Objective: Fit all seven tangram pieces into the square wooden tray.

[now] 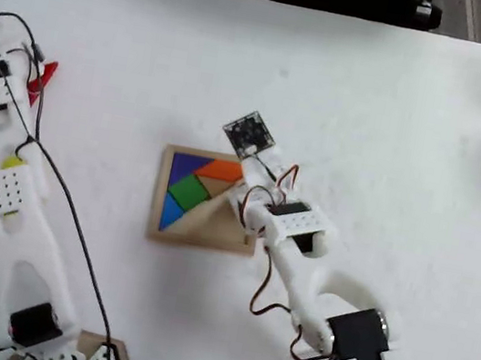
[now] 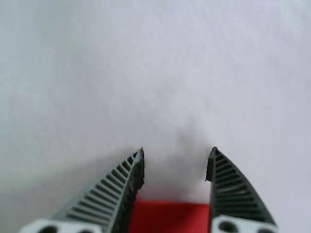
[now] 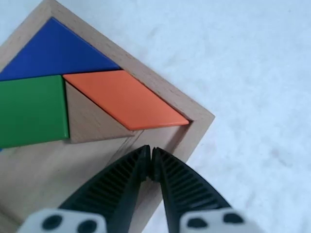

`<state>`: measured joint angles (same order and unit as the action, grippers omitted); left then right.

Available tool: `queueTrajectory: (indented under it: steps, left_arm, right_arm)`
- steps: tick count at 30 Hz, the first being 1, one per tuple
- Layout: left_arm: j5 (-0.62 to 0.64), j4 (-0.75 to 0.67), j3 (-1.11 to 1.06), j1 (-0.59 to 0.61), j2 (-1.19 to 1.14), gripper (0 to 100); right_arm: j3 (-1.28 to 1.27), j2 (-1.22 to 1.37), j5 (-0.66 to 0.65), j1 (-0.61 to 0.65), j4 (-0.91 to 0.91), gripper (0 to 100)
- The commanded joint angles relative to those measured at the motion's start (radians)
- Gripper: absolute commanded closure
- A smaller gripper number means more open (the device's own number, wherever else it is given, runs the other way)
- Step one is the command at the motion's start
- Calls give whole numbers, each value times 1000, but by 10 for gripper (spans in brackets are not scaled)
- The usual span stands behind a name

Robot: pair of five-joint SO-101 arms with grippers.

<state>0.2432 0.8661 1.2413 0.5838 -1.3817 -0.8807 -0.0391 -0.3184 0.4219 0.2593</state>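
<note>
The right claw (image 3: 150,149) is clenched, empty, over the tray (image 3: 200,118) corner beside the orange piece (image 3: 126,99). The tray sits mid-way across the counter (image 1: 371,119), partly filled. Farther off, the left claw (image 2: 177,150) grasps the red piece (image 2: 170,216), judged light, rigid and smooth: grip across opposite edges.

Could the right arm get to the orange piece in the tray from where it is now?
Probably yes. The right gripper hangs over a corner of the tray, right beside the orange piece, with nothing between them. Its jaws are shut, though, so it would likely need to open first.
</note>
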Motion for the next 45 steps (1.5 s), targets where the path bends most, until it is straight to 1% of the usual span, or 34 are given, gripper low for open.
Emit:
queueTrajectory:
  steps: [1,4,10,14,15,22,26,28,33,37,38,40,45]
  left_arm:
    - [-11,155,25,-18,13,762]
    - [-11,276,52,-28,15,762]
    - [-14,652,264,-73,8,762]
    - [-97,914,425,-124,2,762]
    - [-115,933,433,-131,2,762]
    - [-153,927,290,-125,13,762]
    - [-160,928,207,-97,45,762]
    - [-181,928,98,-79,117,762]
    - [-245,911,-285,-61,407,761]
    - [-255,773,-477,-62,552,760]
    - [-285,741,-499,-62,568,759]
    - [-404,704,-519,-62,585,759]
    - [-792,657,-511,-50,582,758]
  right_arm:
    - [41,-2,-15,-4,-2,981]
    - [41,-2,-15,-4,-2,981]
    - [41,-2,-15,-4,2,981]
    - [40,-2,-15,-4,2,981]
    - [40,-2,-15,-4,2,981]
    - [40,-2,-15,-2,2,981]
    - [40,-2,-15,-2,2,981]
    - [41,-2,-15,-2,2,981]
    - [41,-2,-15,-2,-2,979]
    - [41,-2,-81,12,2,981]
    - [40,-2,-89,15,2,981]
    - [38,-2,-94,16,2,981]
    - [37,-2,-94,16,2,981]
